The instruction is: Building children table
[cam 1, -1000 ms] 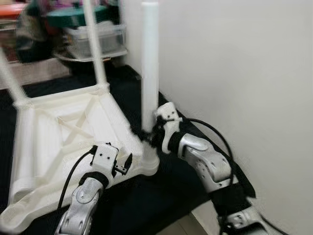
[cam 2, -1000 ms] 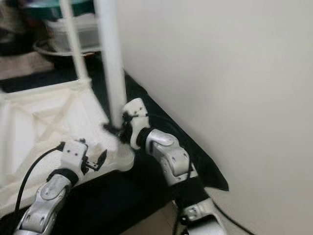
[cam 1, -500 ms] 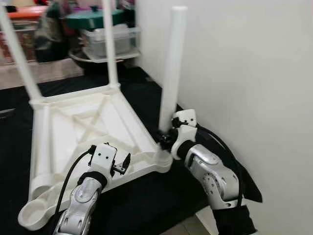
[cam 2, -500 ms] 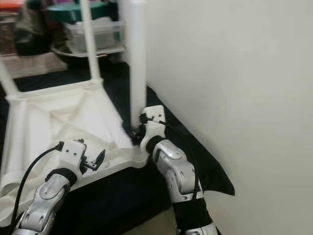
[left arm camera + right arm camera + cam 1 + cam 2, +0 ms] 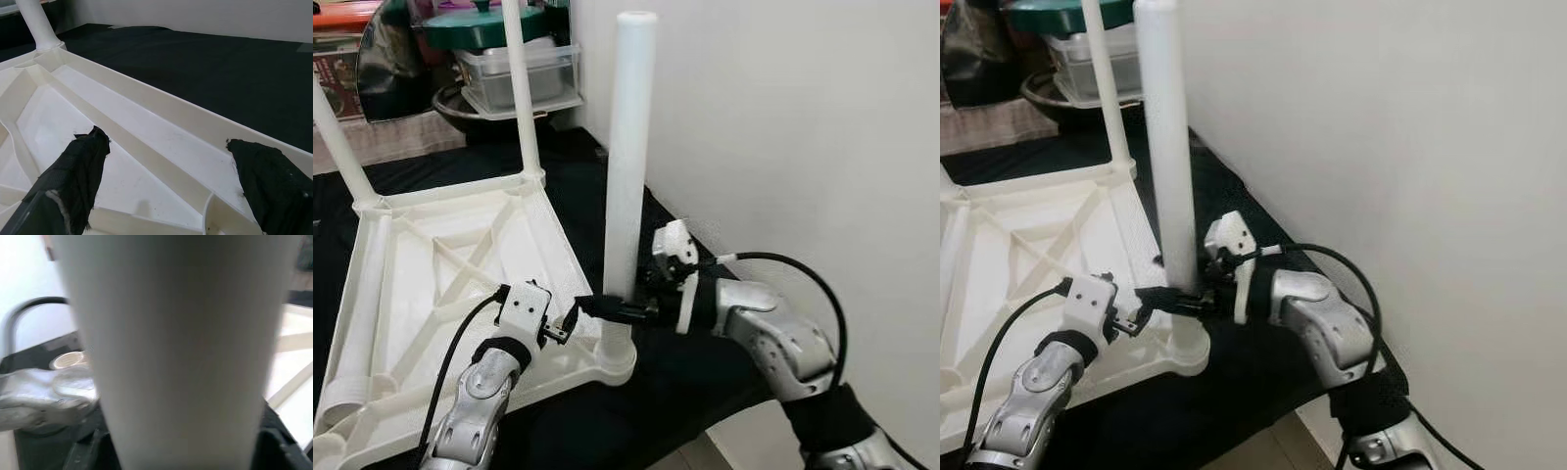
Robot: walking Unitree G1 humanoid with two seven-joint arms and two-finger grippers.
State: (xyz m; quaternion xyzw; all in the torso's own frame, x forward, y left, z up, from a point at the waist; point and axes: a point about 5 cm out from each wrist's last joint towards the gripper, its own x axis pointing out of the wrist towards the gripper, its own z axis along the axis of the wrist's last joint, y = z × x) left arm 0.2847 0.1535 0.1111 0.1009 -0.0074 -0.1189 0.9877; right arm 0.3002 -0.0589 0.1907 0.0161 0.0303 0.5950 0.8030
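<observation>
My right gripper [image 5: 607, 309] is closed around the near table leg [image 5: 628, 176], with the wall [image 5: 803, 147] hemming that arm in on the right. My left gripper [image 5: 566, 323] hovers, fingers spread, over the upturned tabletop [image 5: 440, 264], beside that leg's socket. Far side, two more legs [image 5: 521, 88] and stacked bins [image 5: 514, 73] block passage.
</observation>
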